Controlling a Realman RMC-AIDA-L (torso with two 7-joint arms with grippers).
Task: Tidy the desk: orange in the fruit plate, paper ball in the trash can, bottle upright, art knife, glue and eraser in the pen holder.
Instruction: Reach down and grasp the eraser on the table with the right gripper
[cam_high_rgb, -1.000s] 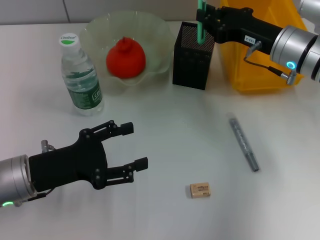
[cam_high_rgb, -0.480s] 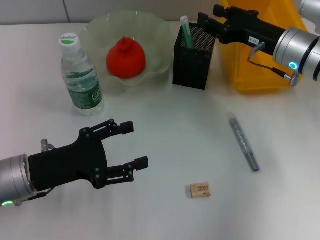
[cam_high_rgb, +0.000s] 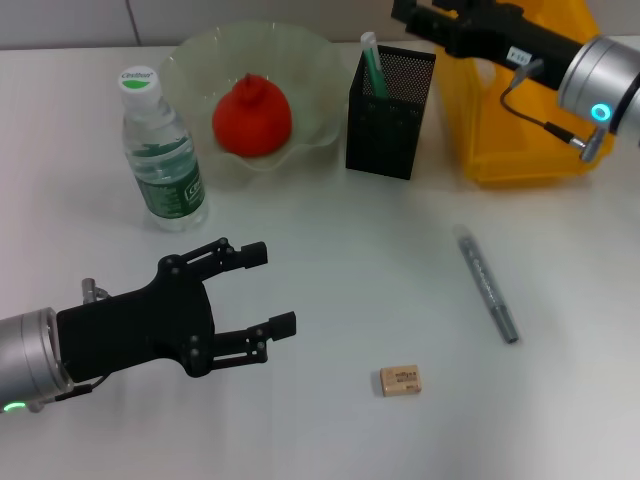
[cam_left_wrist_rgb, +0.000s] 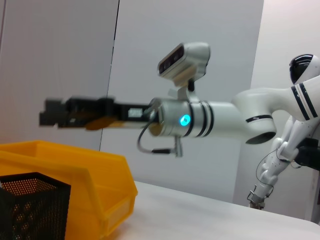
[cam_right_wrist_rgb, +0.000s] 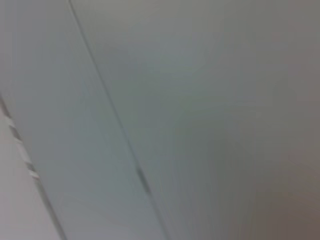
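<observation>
The orange (cam_high_rgb: 251, 116) lies in the pale green fruit plate (cam_high_rgb: 318, 62). To its left the bottle (cam_high_rgb: 161, 150) stands upright. A green glue stick (cam_high_rgb: 373, 66) leans inside the black mesh pen holder (cam_high_rgb: 389, 108), free of any gripper. The grey art knife (cam_high_rgb: 487, 286) and the tan eraser (cam_high_rgb: 400, 380) lie on the table. My right gripper (cam_high_rgb: 415, 12) hovers open above and behind the pen holder, beside the yellow trash can (cam_high_rgb: 515, 120). My left gripper (cam_high_rgb: 272, 289) hangs open over the near left table. The paper ball is partly in view inside the trash can.
In the left wrist view the right gripper (cam_left_wrist_rgb: 55, 112) reaches over the trash can (cam_left_wrist_rgb: 95, 185) and pen holder (cam_left_wrist_rgb: 30, 205). Another white robot (cam_left_wrist_rgb: 300, 125) stands behind the table. The right wrist view holds only a grey wall.
The right gripper let the green glue stick drop into the pen holder, then rose and drew back toward the trash can. The left arm has not moved.
</observation>
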